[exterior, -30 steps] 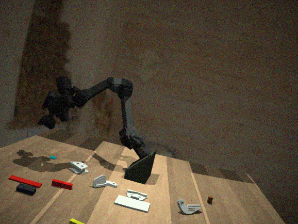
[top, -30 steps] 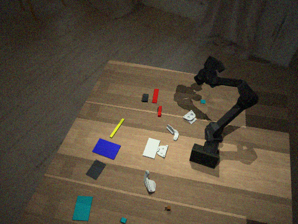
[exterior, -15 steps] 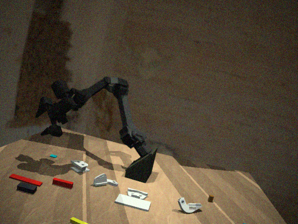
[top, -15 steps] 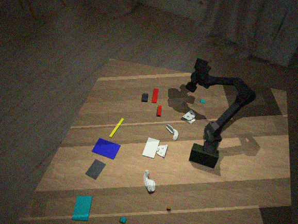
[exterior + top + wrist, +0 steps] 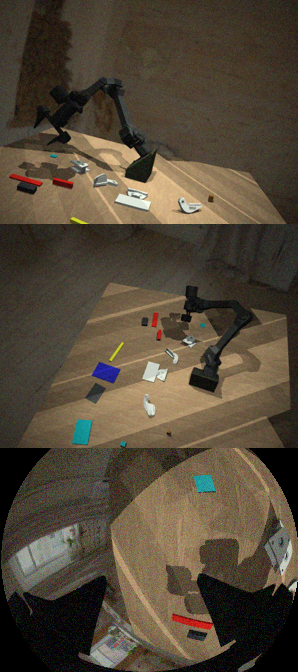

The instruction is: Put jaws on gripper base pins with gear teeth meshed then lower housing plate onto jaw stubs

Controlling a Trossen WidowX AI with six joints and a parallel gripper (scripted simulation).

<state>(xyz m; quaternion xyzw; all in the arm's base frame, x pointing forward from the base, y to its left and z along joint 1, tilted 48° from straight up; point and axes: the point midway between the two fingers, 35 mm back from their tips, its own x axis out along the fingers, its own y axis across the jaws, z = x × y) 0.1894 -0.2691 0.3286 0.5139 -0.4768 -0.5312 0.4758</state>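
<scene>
My gripper (image 5: 41, 136) (image 5: 153, 580) is open and empty, high above the far part of the table. Two white curved jaws lie apart: one jaw (image 5: 175, 358) (image 5: 100, 180) lies near the table's middle, the other jaw (image 5: 149, 408) (image 5: 189, 207) nearer the front in the top view. A grey-white two-layer part (image 5: 191, 338) (image 5: 82, 165) (image 5: 280, 545) lies on the arm's side of the gripper's shadow. A low white part with small round features (image 5: 162, 374) (image 5: 137, 193) lies against a white rectangular plate (image 5: 150, 371) (image 5: 132, 202). I cannot tell which white part is base or housing.
A long red bar (image 5: 154, 319) (image 5: 192, 621), a short red bar (image 5: 159, 335), a black block (image 5: 145, 321) and a small cyan piece (image 5: 202, 325) (image 5: 204, 483) lie around the gripper's shadow. A yellow bar (image 5: 116, 351) and blue plate (image 5: 106, 372) lie left in the top view.
</scene>
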